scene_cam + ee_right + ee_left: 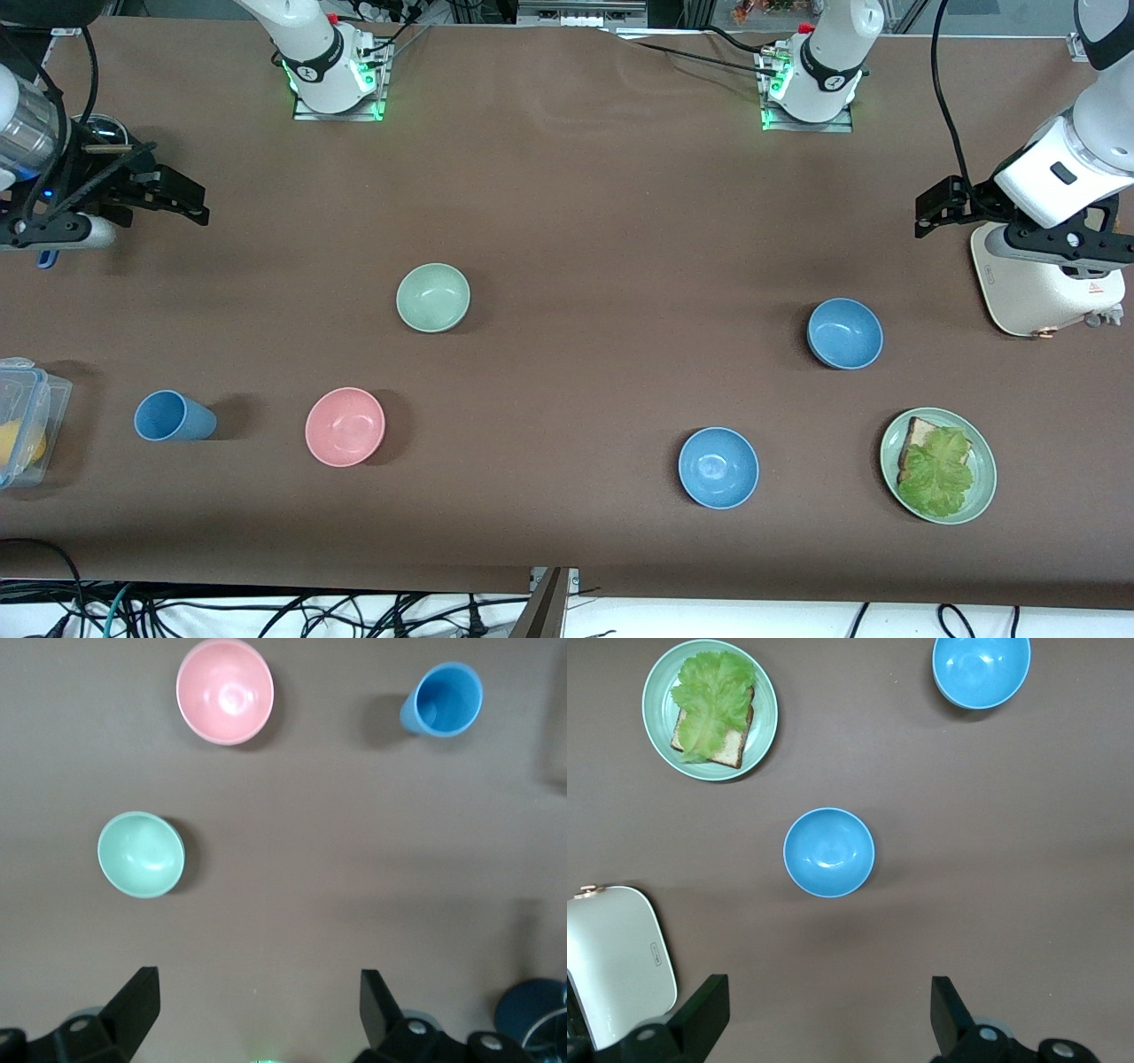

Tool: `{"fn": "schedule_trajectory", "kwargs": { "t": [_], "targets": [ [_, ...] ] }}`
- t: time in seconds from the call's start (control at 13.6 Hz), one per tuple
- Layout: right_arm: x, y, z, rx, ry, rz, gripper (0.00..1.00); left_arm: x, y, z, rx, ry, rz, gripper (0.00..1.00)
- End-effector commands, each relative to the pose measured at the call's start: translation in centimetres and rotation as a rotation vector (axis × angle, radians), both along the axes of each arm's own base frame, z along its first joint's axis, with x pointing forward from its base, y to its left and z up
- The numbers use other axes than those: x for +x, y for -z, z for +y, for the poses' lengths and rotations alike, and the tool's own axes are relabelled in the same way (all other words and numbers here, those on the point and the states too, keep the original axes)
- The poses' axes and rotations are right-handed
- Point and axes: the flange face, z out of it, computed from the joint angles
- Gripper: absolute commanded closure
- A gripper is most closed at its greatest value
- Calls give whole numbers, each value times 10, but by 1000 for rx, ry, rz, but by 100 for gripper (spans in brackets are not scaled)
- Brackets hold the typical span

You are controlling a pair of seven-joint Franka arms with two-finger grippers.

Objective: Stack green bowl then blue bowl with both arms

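Currently left idle, right moving, both with fingers apart: right hand [182, 199] nearest green bowl [433, 298], toward table middle; left hand [941, 206] nearest blue bowl [845, 333].

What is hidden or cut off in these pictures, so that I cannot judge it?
- Clear box, front view: cut by the frame edge; its yellow content cannot be named.
- White appliance, front view: the left arm covers its top; cut off in the left wrist view too.
- Right claw, front view: cables and arm hide its wrist.
- Dark round thing, right wrist view: cut by the corner, blurred.
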Motion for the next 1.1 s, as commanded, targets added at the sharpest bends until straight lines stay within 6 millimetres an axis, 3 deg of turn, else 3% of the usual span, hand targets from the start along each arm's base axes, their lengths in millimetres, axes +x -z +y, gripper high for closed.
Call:
{"fn": "schedule_trajectory", "kwargs": {
  "t": [0.0, 0.22, 0.37, 0.51, 0.73, 1.03],
  "targets": [
    [-5, 5, 10, 13, -24, 34, 0, 3, -5, 0, 26, 2, 2, 0],
    [-5, 5, 20, 17, -33, 27, 0, 3, -4, 3, 26, -3, 3, 0],
    [-3, 19, 25, 64, -34, 43, 0, 3, -4, 3, 26, -3, 3, 0],
    [-9, 68, 33, 109, -23, 38, 0, 3, -4, 3, 26, -3, 3, 0],
    [-51, 152, 63, 104, -41, -33, 0, 3, -4, 3, 26, -3, 3, 0],
    [-76, 246, 96, 99, -14, -112, 0, 3, -4, 3, 26, -3, 3, 0]
  ]
}}
